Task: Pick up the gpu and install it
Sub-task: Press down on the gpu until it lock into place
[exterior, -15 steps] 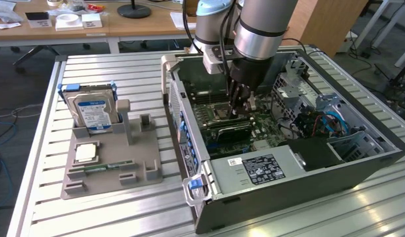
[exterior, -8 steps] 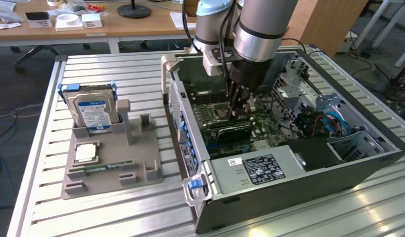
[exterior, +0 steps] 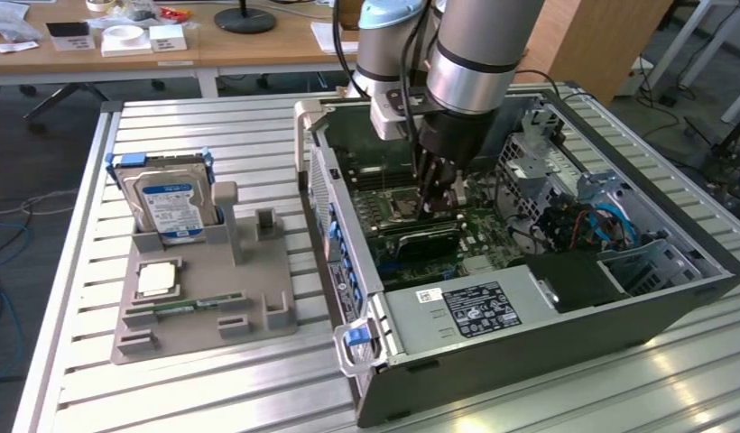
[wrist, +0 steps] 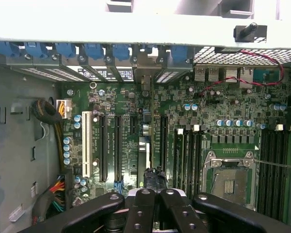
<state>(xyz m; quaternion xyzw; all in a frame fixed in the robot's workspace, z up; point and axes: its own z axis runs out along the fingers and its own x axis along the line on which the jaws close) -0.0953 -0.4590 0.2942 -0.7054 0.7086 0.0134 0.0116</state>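
- Now the end effector (exterior: 438,206) (wrist: 153,194) is narrow, with its fingers squeezed close together.
- It reaches down inside the open computer case (exterior: 659,307), right at the top edge of the gpu (exterior: 415,237) (wrist: 144,145).
- I cannot tell if it pinches the card.
- The gpu stands on its edge in a slot of the green board (wrist: 131,131).
- Outside the case, a hard drive (exterior: 171,203) stands in a grey holder (exterior: 201,307) on the worktop (exterior: 201,388).
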